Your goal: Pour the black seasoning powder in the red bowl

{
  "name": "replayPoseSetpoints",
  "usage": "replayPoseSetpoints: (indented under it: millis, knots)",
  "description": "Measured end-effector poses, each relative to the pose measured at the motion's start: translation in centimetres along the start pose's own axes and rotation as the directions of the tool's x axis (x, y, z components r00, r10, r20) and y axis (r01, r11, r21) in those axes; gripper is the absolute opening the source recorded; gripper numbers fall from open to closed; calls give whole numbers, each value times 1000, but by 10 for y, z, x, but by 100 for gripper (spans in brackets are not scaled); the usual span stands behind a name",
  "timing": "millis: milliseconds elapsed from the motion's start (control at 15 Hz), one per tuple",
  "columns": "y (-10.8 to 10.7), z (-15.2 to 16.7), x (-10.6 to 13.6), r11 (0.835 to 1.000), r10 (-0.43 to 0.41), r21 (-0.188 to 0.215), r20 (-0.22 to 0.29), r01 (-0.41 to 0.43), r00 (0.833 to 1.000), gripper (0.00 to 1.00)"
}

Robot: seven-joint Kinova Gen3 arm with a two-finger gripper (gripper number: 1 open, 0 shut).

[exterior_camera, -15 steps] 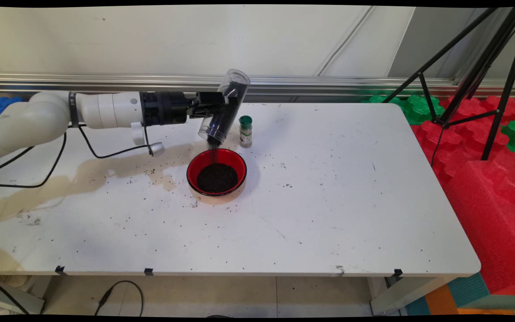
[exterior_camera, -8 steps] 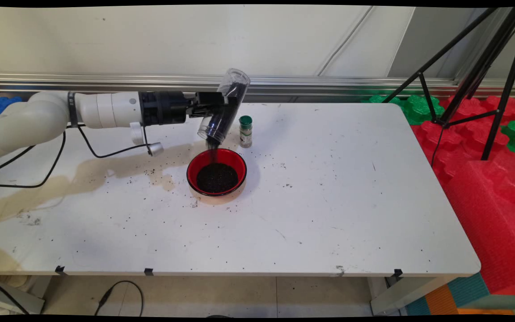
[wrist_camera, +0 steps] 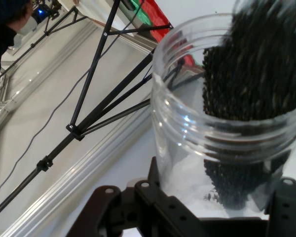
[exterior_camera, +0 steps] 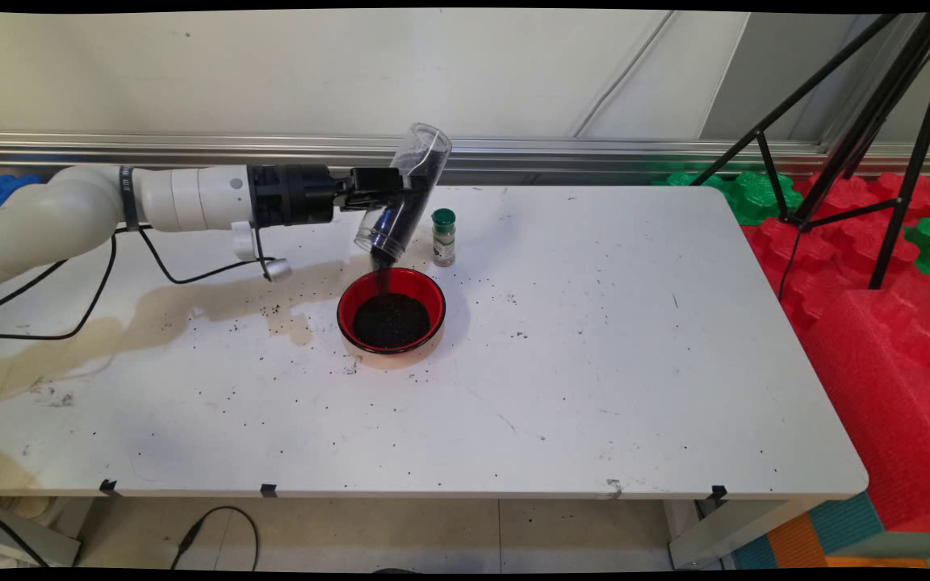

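Jar [exterior_camera: 404, 192] of dark grains [wrist_camera: 251, 84] tilts mouth-down above your red bowl [exterior_camera: 391, 311] | gripper [exterior_camera: 397, 190] closed around jar | grains fall into bowl | green-capped bottle [exterior_camera: 443, 236] stands just beside bowl on table [exterior_camera: 594, 363]

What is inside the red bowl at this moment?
The bowl holds a heap of dark grains, and a thin stream falls in from the tilted clear jar in the gripper. The heap covers the bowl's bottom, so nothing beneath it is visible.
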Motion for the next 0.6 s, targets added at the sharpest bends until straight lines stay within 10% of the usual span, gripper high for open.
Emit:
replayPoseSetpoints:
  millis: [600]
  knots:
    - [-1, -3, 0, 999, 35, 19, -5, -35, 999, 0]
